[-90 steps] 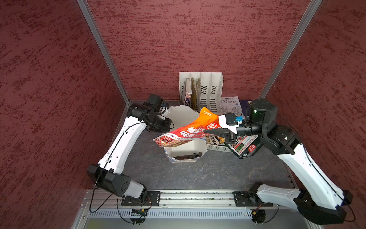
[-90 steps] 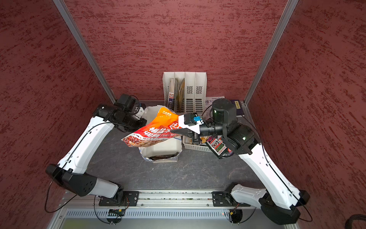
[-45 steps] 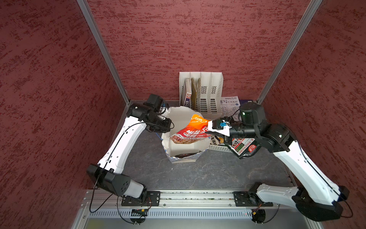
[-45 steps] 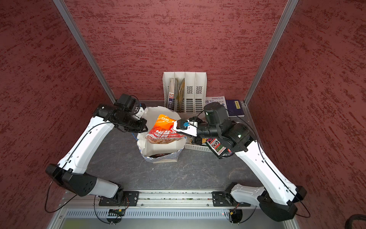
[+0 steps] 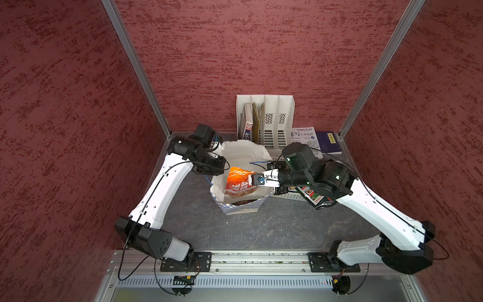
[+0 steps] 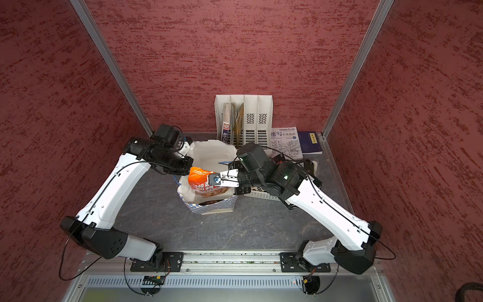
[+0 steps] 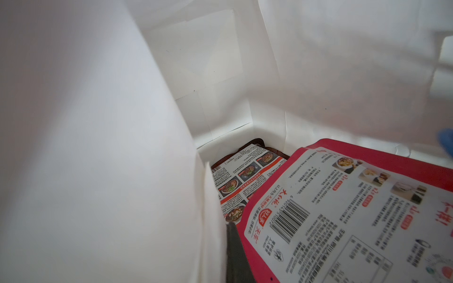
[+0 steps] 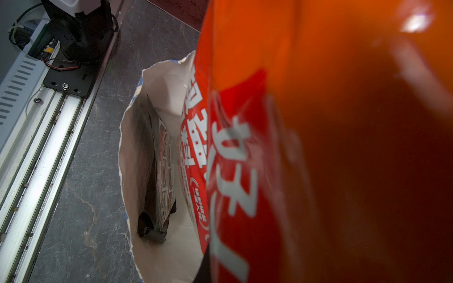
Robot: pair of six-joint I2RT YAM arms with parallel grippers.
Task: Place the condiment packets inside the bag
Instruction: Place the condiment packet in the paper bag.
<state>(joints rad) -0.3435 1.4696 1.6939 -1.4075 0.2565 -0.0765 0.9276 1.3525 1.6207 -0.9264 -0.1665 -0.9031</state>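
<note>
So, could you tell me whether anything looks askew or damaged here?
The bag has a crumpled, ragged rim. The orange packet held by the right gripper sits tilted, only partly inside. A black packet pokes out over the basket.

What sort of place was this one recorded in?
Probably a purpose-built robot test booth, not a real home: red textured wall panels on aluminium posts, two arms bolted to a metal rail, and staged props like a file organizer and books.

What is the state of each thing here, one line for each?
bag: upright, mouth open.
orange packet: gripped, lower part inside the bag.
black packet: already inside, at the bag's bottom.
left end effector: shut on the bag's rim.
right end effector: shut on the orange packet.
</note>
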